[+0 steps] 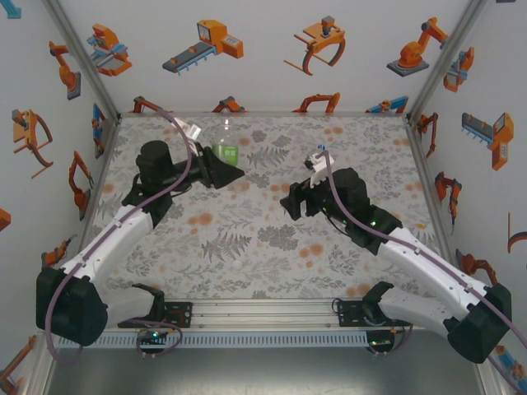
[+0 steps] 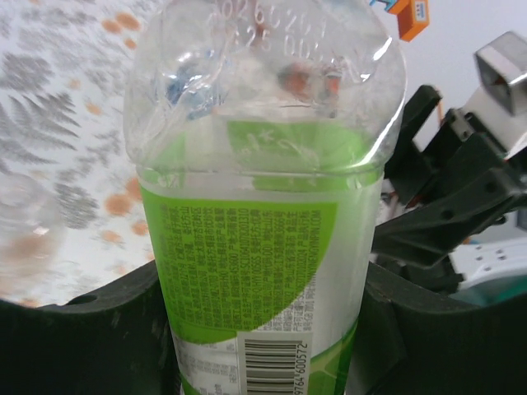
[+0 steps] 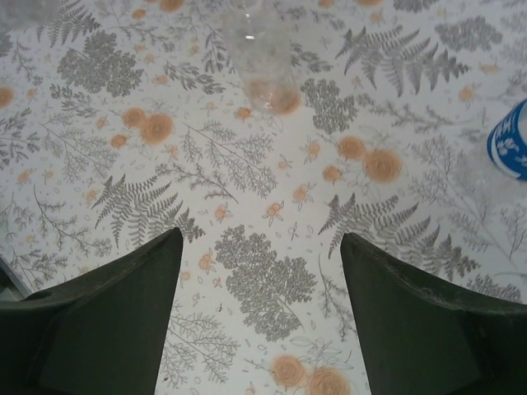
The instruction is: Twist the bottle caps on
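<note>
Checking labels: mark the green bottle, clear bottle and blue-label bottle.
green bottle (image 2: 247,271), left wrist view, label.
clear bottle (image 3: 262,66), right wrist view, wall.
blue-label bottle (image 3: 510,148), right wrist view, label.

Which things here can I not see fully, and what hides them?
Green-labelled bottle: left wrist view, bottom edge cuts it off; top view, the left end effector covers part of it.
Clear bottle: right wrist view, top edge cuts it off, blurred.
Blue-labelled bottle: right wrist view, right edge cuts it off.

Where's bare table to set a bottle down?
Free: centre cloth between left arm and right arm, down to the front rail; also from the right hand to the clear bottle. Crowded: back left, left hand gripping the green-label bottle.
</note>
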Tool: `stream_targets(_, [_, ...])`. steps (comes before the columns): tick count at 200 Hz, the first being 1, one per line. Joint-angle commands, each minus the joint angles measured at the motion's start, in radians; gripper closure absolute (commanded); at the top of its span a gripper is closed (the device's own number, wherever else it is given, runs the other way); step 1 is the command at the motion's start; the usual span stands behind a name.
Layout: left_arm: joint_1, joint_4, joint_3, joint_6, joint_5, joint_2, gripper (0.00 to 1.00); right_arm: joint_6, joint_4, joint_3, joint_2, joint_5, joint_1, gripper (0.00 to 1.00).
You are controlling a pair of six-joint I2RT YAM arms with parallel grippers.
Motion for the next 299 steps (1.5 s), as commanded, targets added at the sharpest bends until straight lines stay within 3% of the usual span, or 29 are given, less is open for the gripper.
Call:
stream_targets(1, [-0.104, 0.064, -0.025, -0.182, -0.124, -0.028, 1.00, 0.116, -0.006, -0.033, -0.021, 0.041, -0.001, 0.31])
stream_targets(18, [-0.162, 0.055, -0.043, -0.232, -0.145, -0.012, 1.00, 0.172, -0.006, -0.045, -0.018, 0.042, -0.001, 0.32])
stream_targets(61, [-0.196, 0.120, -0.142, -0.341, -0.204, -0.006, 1.00, 0.407, 0.021, -0.076, 0.007, -0.005, 0.000, 0.36])
stream_targets(87, [-0.247, 0.166, -0.156, -0.323, -0.228, 0.019, 1.00, 0.596, 0.051, -0.107, 0.023, -0.049, 0.002, 0.39])
stream_targets(109, [-0.264, 0.117, -0.112, -0.292, -0.232, 0.061, 1.00, 0.600, -0.006, -0.089, 0.032, -0.045, 0.012, 0.39])
stream_targets(138, [-0.266, 0.314, -0.163, -0.378, -0.195, 0.121, 1.00, 0.618, -0.014, -0.105, 0.028, -0.031, 0.012, 0.36])
stream_targets(162, [-0.277, 0.333, -0.173, -0.397, -0.219, 0.131, 1.00, 0.633, -0.031, -0.122, 0.035, -0.032, 0.013, 0.36])
stream_targets(185, [-0.297, 0.377, -0.180, -0.403, -0.231, 0.125, 1.00, 0.634, 0.081, -0.165, 0.045, -0.105, 0.013, 0.40])
stream_targets(224, [-0.305, 0.287, -0.173, -0.349, -0.242, 0.075, 1.00, 0.626, 0.108, -0.170, 0.059, -0.151, 0.008, 0.56])
stream_targets(255, [-0.353, 0.097, -0.121, -0.252, -0.305, 0.023, 1.00, 0.587, -0.055, -0.142, -0.006, -0.041, -0.006, 0.51])
stream_targets(271, [-0.378, 0.000, -0.094, -0.209, -0.372, 0.006, 1.00, 0.604, -0.066, -0.157, -0.018, -0.050, -0.035, 0.48])
stream_targets(299, [-0.374, -0.109, -0.032, -0.104, -0.385, 0.001, 1.00, 0.605, -0.142, -0.148, -0.014, -0.051, -0.113, 0.45])
